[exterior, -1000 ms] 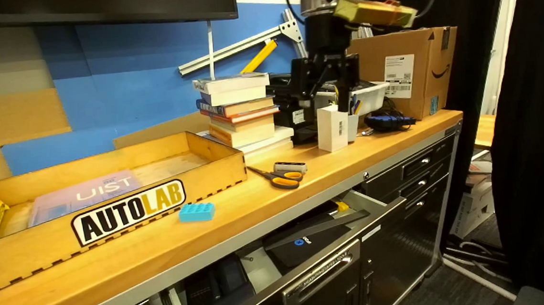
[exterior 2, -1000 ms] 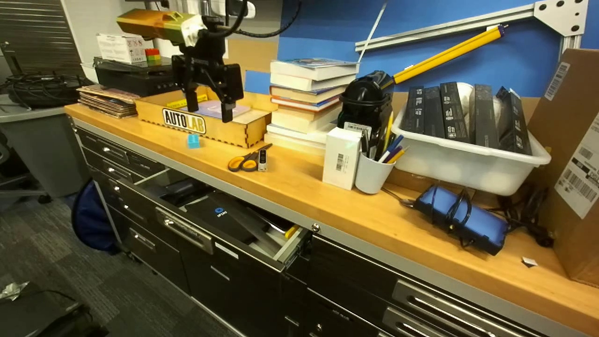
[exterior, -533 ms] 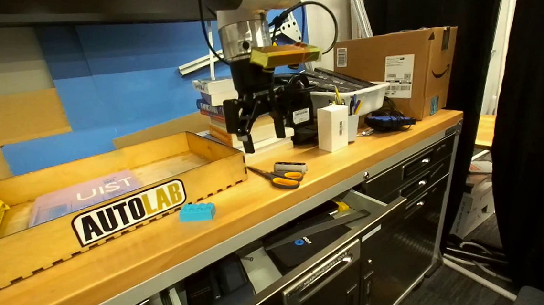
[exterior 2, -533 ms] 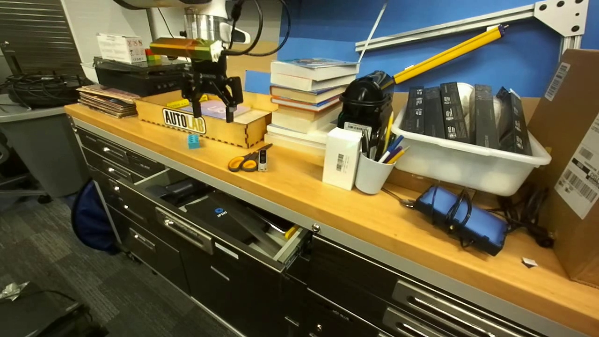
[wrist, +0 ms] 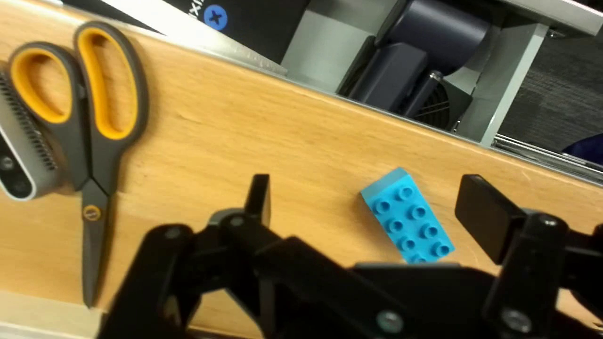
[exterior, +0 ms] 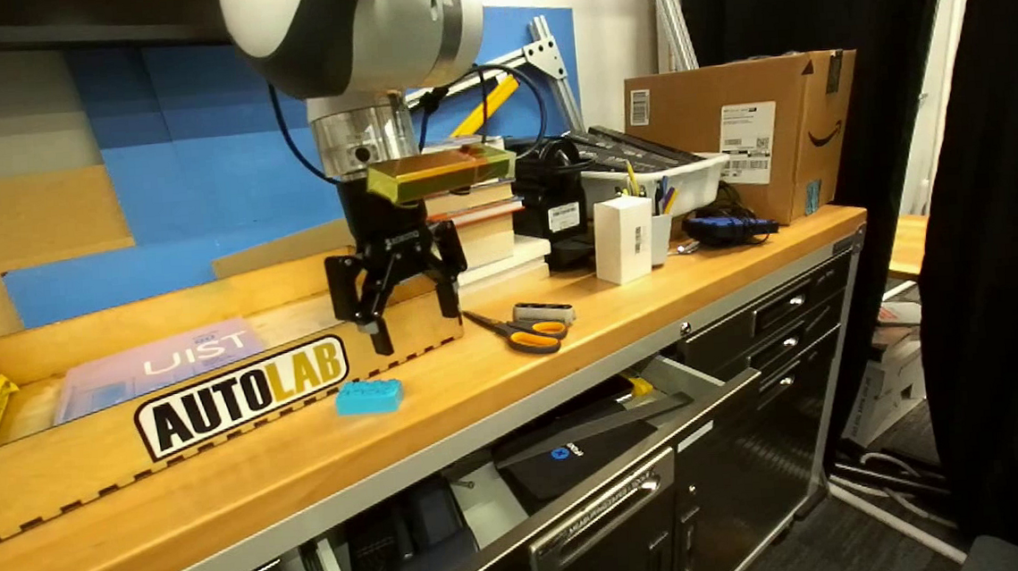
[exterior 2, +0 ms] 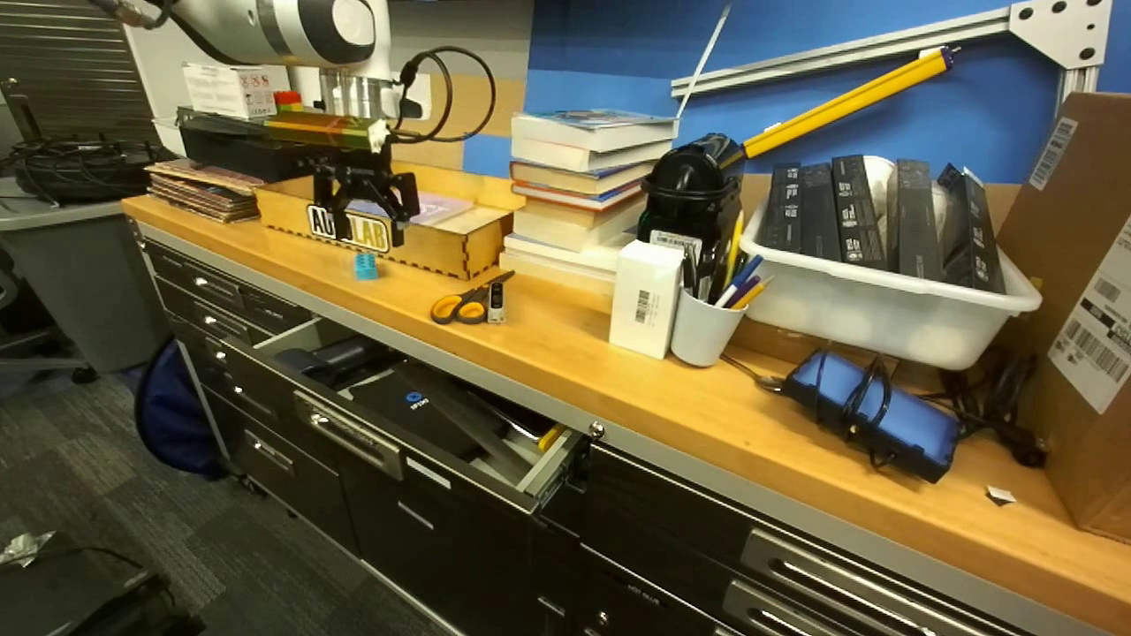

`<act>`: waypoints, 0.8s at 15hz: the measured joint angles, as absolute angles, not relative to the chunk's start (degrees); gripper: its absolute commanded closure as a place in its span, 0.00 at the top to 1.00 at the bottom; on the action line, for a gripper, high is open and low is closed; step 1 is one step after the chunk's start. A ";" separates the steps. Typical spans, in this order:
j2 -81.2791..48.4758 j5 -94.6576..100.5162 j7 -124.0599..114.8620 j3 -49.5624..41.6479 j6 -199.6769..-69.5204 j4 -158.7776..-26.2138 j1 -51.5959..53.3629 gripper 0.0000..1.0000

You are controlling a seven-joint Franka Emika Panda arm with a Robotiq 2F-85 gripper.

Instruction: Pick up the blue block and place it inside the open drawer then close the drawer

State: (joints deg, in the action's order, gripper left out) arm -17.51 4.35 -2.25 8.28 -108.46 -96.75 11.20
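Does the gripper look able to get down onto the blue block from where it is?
Probably yes: the gripper is open, the wrist view shows the blue block between its fingers, and nothing lies on it. The wooden tray beside the block may leave less room on that side.

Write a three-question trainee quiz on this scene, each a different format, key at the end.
1. True or false: the black, two-fingered gripper is open and not touching the light-blue, studded plastic block.

2. Multiple choice: the wide, black-fronted metal drawer is
a) fully shut
b) open, with things inside
c) standing on the worktop

3. Short answer: what lies beside the dark-grey scissors with orange-lined handles?

Key:
1. True.
2. b.
3. A small, oblong silver device with a black face.
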 measured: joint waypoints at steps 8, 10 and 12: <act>-21.68 11.73 -7.64 8.31 -119.19 -96.40 15.18 1.00; -22.58 11.71 -7.54 8.26 -118.98 -96.31 15.15 1.00; -23.04 11.09 -6.95 8.29 -117.98 -96.16 15.11 1.00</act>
State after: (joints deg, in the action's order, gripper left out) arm -23.04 11.09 -6.95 8.29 -117.98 -96.16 15.11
